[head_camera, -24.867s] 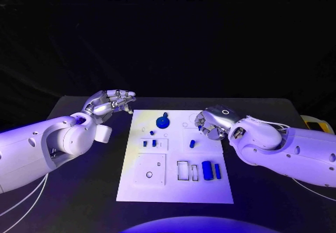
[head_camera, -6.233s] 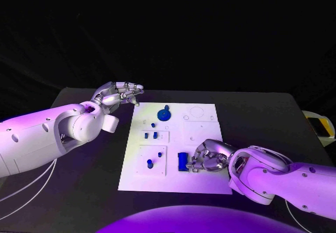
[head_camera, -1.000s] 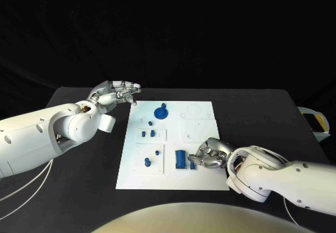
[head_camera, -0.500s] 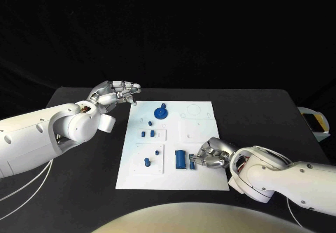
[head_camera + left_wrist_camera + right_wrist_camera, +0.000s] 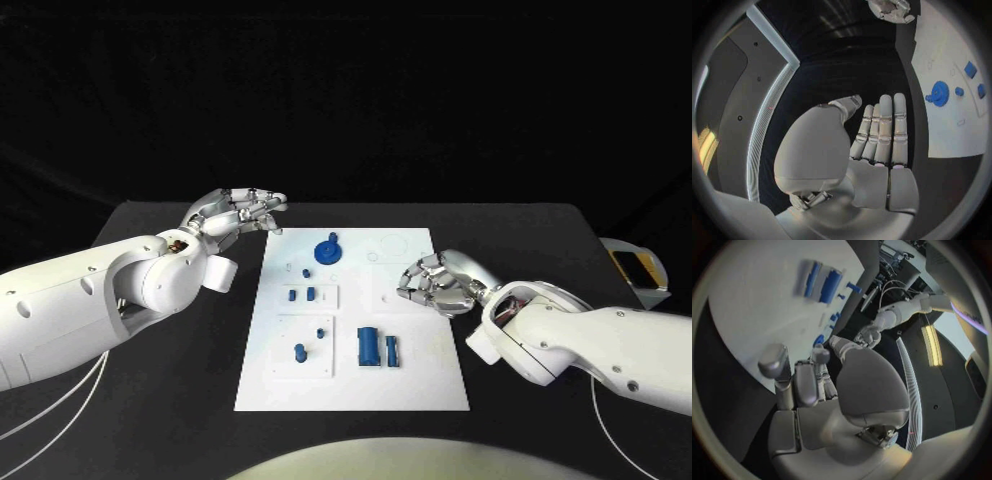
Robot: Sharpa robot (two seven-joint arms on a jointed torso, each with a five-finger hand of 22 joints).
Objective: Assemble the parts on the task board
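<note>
Hovering over the right edge of the task board (image 5: 433,390), about halfway along it, the right hand (image 5: 437,282) has its fingers curled in with nothing between them; the right wrist view shows the fingertips (image 5: 773,361) bent above bare white plate. The left hand (image 5: 238,211) hangs over the black table (image 5: 159,400) just off the board's far left corner, fingers held together and nearly straight, holding nothing.

On the board, a blue gear (image 5: 329,249) sits near the far edge, left of centre. Nearer along the left side, a raised oblong panel (image 5: 332,290) carries two short blue pegs (image 5: 302,294), side by side. A larger square panel (image 5: 283,368) below it holds a blue peg (image 5: 299,352) and a smaller blue piece (image 5: 320,331) toward its far right corner. Just right of that panel, in recessed slots, a thick blue bar (image 5: 369,346) and a thinner blue bar (image 5: 391,349) lie side by side, running toward the near edge.
</note>
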